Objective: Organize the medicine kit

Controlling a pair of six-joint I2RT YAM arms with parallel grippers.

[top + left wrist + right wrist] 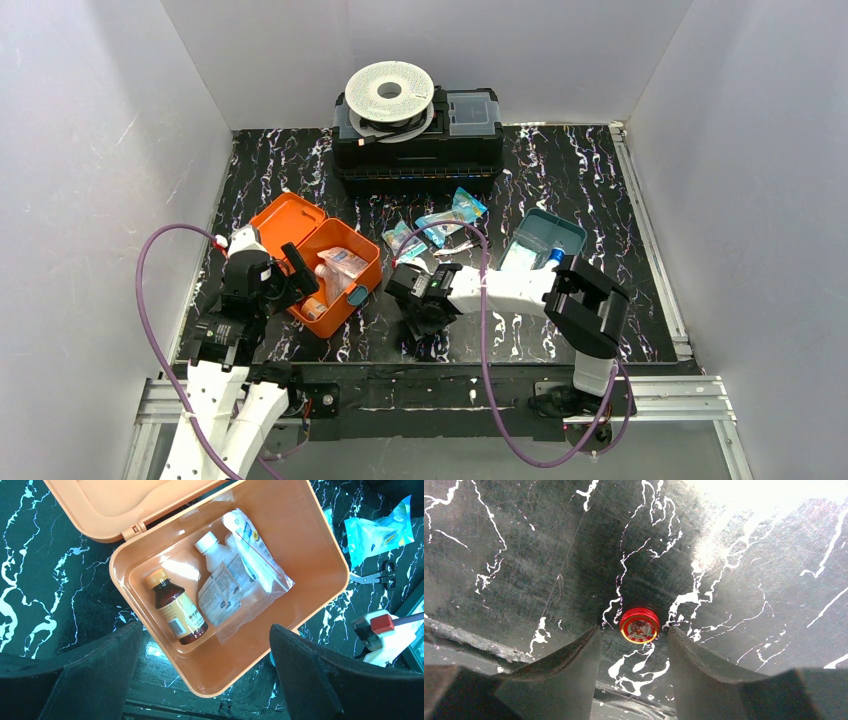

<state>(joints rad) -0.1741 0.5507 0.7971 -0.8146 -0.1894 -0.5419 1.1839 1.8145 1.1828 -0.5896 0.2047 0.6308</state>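
**Medicine kit: open, left side of table**

Medicine kit [292, 222]: orange box, lid back, on the black marbled table [600, 180] in front of the left arm.
Contents: brown bottle [176, 611]; clear bag [240, 575] holding a white bottle.
Left gripper [205, 635]: above the kit, jaws wide, empty.
Right gripper [634, 632]: jaws partly apart, either side of a small red tin [639, 625]; contact cannot be told.

We find no legible text. In the kit [320, 545], the brown bottle [177, 612] bears a label and the packets [225, 587] bear print. The red tin [639, 625] bears a lid design. All are too blurred to read.
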